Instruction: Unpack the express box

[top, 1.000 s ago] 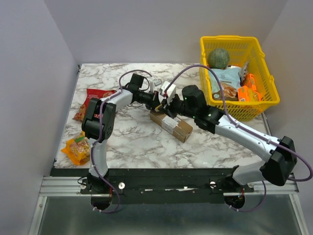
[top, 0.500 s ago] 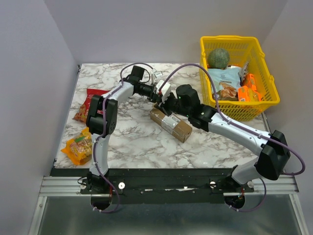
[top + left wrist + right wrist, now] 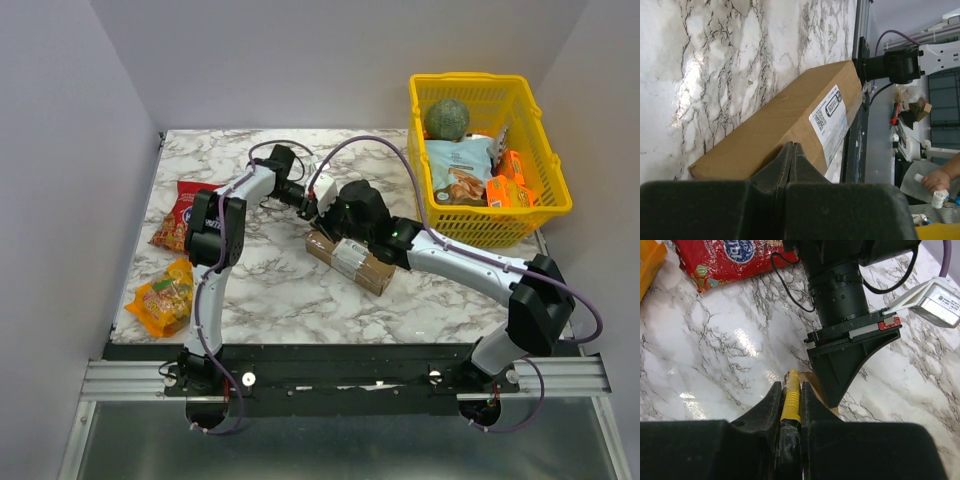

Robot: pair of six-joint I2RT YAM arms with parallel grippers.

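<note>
- The small elongated brown cardboard express box [image 3: 352, 262] is lying flat near the middle of the white marble-pattern table [image 3: 270, 290]. In the top view its long side runs from about 10 o'clock to 4 o'clock, white shipping label [image 3: 830, 120] facing up.
- Left gripper [image 3: 792, 150] is pinched fully together with nothing between the fingers. Its tip sits right over the box's top face, but I honestly can't tell if it's touching.
- Right gripper [image 3: 790, 387] is clamped narrow on a thin yellow stick-like tool [image 3: 790, 407]. The tool's tip points at the box's 10 o'clock end, just beside the left gripper's tip.
- Both arms crowd over that same end, so from above the fingers are mostly hidden.
- Other stuff: a yellow plastic basket [image 3: 470, 80] full of groceries at 2 o'clock from the box, a red snack bag [image 3: 180, 210] at 9 o'clock, and an orange snack bag [image 3: 165, 300] at 8 o'clock near the table's edge.
</note>
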